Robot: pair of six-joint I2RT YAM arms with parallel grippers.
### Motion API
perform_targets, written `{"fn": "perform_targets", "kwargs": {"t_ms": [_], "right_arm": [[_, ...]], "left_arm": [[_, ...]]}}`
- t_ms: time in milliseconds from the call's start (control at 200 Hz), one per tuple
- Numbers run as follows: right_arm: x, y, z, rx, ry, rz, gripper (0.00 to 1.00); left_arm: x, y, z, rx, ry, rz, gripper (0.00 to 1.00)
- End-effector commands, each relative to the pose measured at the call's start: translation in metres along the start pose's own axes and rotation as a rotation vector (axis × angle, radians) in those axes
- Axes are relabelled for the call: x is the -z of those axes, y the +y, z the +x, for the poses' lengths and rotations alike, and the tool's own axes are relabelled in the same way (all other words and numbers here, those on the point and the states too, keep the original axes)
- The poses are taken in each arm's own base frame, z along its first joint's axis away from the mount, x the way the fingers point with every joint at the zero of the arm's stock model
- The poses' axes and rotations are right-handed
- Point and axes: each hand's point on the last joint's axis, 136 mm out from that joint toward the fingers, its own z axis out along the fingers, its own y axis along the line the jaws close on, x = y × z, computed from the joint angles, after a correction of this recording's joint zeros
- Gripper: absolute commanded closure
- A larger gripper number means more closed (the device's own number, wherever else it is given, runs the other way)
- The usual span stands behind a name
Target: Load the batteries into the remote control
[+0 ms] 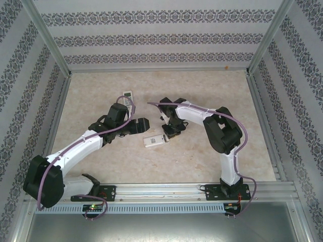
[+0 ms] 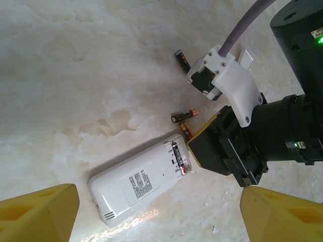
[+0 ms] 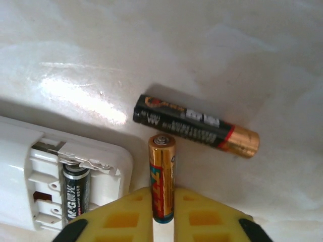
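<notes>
The white remote control point(image 1: 154, 140) lies back side up mid-table, its battery bay open at the right end. One black battery point(image 3: 75, 194) sits in the bay point(image 2: 177, 154). My right gripper point(image 3: 163, 212) is shut on a gold battery point(image 3: 162, 171), just right of the remote's open end point(image 1: 168, 132). A black-and-copper battery point(image 3: 197, 126) lies on the table right behind it. One more battery lies loose nearby point(image 2: 184, 116), point(image 2: 182, 60). My left gripper point(image 2: 159, 222) hangs open above the remote, its yellow fingers point(image 2: 40, 212) wide apart and empty.
A second small white remote-like object point(image 1: 127, 95) lies behind the left arm. A small white flat piece point(image 2: 246, 55) rests past the right wrist. Aluminium rails point(image 1: 262, 116) and patterned walls border the marble tabletop point(image 1: 202, 161).
</notes>
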Motion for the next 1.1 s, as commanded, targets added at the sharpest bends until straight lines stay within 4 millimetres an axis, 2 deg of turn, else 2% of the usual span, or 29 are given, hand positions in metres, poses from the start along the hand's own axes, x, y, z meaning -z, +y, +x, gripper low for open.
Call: {"fn": "perform_targets", "kwargs": {"t_ms": [0,175,305,684,969,1099], "right_arm": [[0.000,0.006,0.003,0.008,0.012,-0.017,0.89],[0.026,0.033,0.015,-0.023,-0.025,-0.158,0.88],[0.034,0.044,0.018,-0.035,-0.053,-0.184,0.88],[0.008,0.034,0.012,-0.066,-0.012,-0.102,0.87],[0.009,0.033,0.003,-0.063,-0.032,-0.082,0.84],[0.011,0.034,0.000,-0.057,-0.035,-0.084,0.78]], "left_arm": [[0.001,-0.006,-0.008,-0.004,-0.019,0.024,0.16],[0.003,-0.004,-0.006,-0.001,-0.023,0.018,0.16],[0.003,-0.003,-0.005,0.006,-0.028,0.018,0.16],[0.005,-0.003,-0.004,0.002,-0.027,0.021,0.16],[0.006,-0.002,-0.002,0.002,-0.028,0.022,0.16],[0.005,-0.002,-0.003,0.001,-0.028,0.021,0.16]]}}
